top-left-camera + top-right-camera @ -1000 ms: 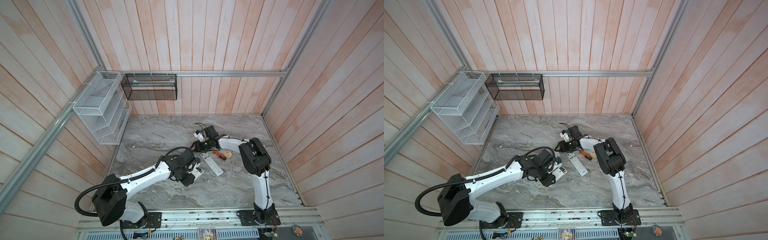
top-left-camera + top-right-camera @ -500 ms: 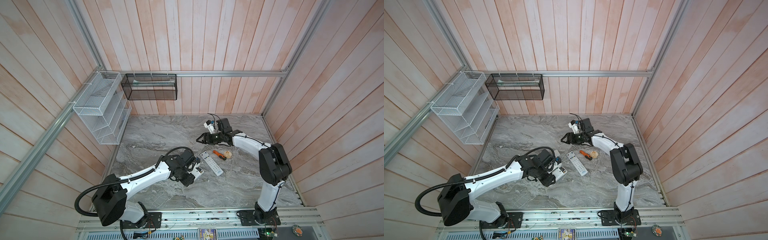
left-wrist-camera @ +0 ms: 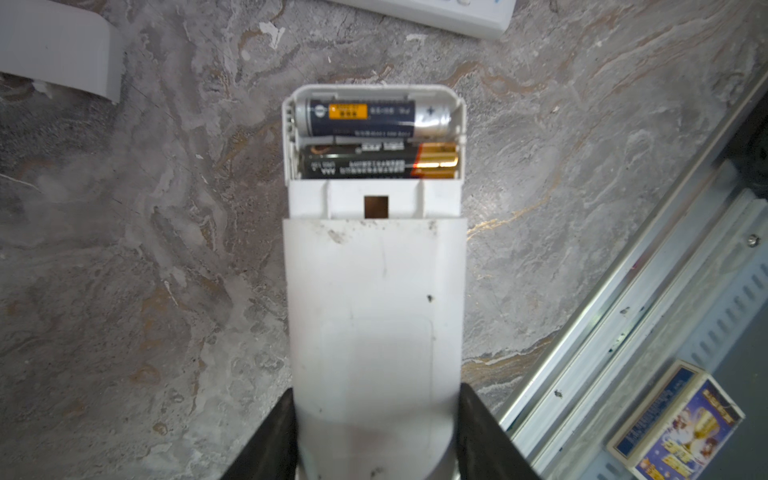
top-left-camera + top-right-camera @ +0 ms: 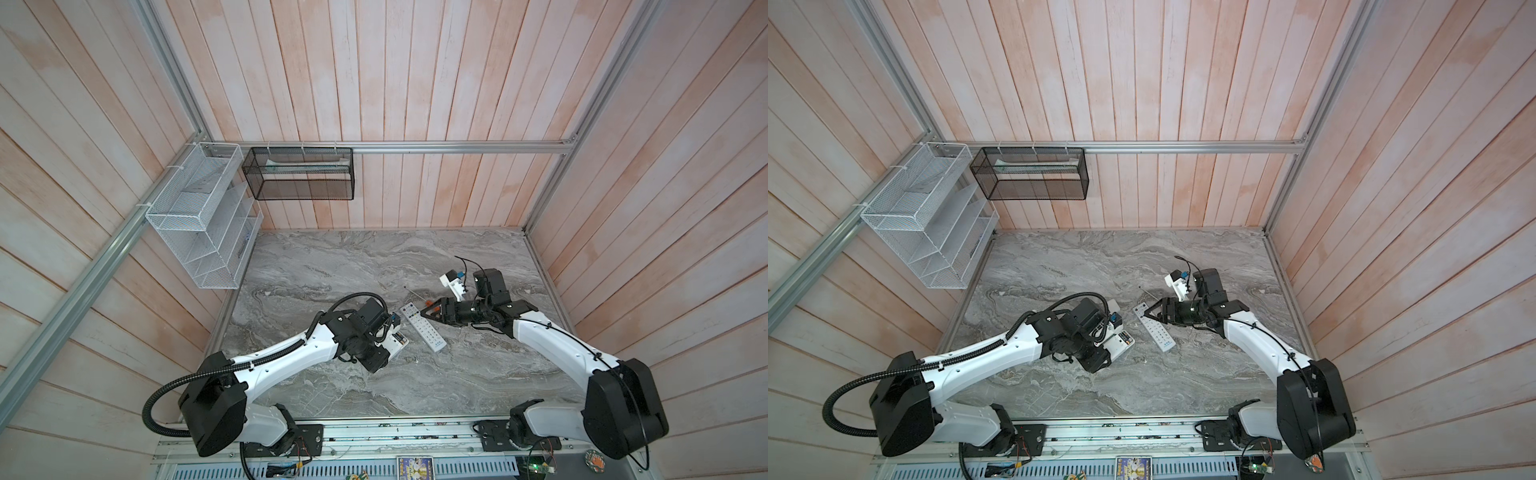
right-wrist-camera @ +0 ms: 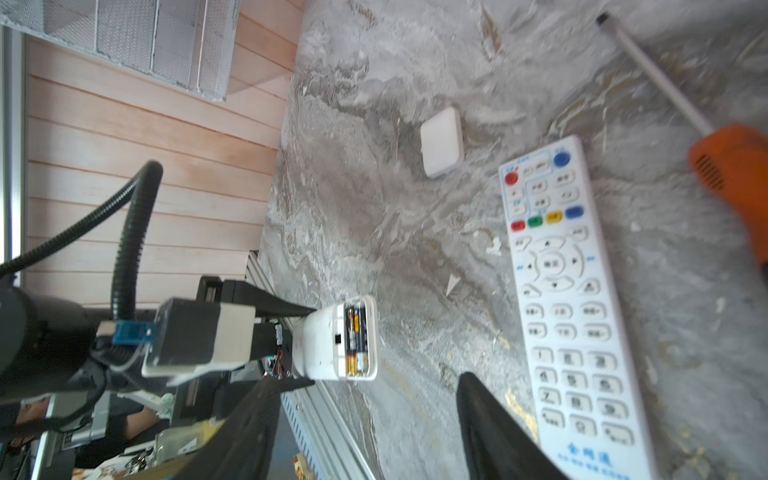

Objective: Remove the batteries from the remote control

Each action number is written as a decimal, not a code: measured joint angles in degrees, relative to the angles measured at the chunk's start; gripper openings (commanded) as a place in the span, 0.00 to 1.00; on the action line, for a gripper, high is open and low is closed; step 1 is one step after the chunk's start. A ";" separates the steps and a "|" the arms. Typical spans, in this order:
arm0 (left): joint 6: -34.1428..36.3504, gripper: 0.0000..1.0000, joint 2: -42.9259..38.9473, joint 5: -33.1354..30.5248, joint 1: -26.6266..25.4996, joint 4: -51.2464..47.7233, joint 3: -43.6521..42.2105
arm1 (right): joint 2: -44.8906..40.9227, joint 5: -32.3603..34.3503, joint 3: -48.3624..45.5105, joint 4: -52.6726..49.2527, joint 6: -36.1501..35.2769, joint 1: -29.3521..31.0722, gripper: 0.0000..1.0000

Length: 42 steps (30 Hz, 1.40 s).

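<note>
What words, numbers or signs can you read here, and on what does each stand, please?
"+": silver end of the upper battery in the small remote.
"1" to "9": number keys of the long remote.
Too blurred to read: the small print on that battery and on the lower battery, the long remote's other labels, the colourful box.

Matt plastic remote [image 3: 374, 311], smooth marble-look tabletop [image 3: 124, 249]
</note>
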 measured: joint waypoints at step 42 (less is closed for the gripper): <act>1.22 0.34 8.63 -3.34 -0.02 1.29 -0.35 | 8.41 18.01 9.27 -7.08 -7.10 5.29 0.68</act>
